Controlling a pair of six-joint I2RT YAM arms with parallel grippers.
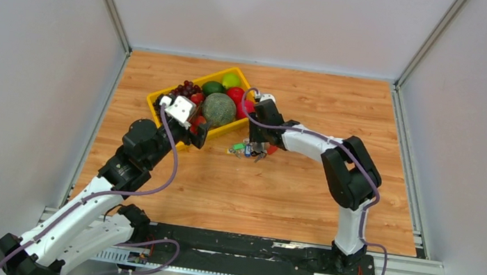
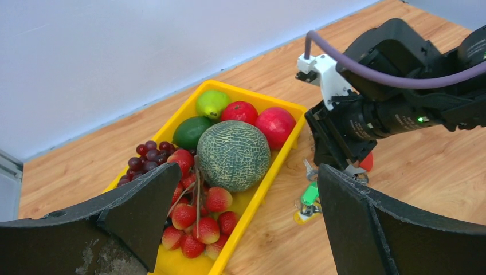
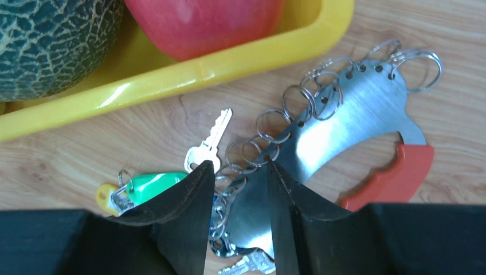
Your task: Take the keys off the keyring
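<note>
The keys point(image 3: 349, 109) are a silver-grey metal crescent lined with several split rings, lying on the wooden table beside the tray. The keyring's red tag point(image 3: 395, 175) joins its right end and also shows in the left wrist view point(image 2: 367, 162). A small silver key point(image 3: 209, 142), a green tag point(image 3: 150, 184) and a yellow tag point(image 3: 103, 195) lie at its left end. My right gripper point(image 3: 238, 183) is low over the crescent's left end. Its jaws stand narrowly apart with rings between them, and the crescent runs under the right finger. My left gripper point(image 2: 247, 169) is wide open and empty above the tray's near end.
A yellow tray point(image 1: 154, 96) holds a melon point(image 2: 233, 154), apples, limes, grapes and strawberries. Its long rim point(image 3: 200, 71) runs just behind the keys. The right arm point(image 1: 345, 171) reaches in from the right. Grey walls enclose the table.
</note>
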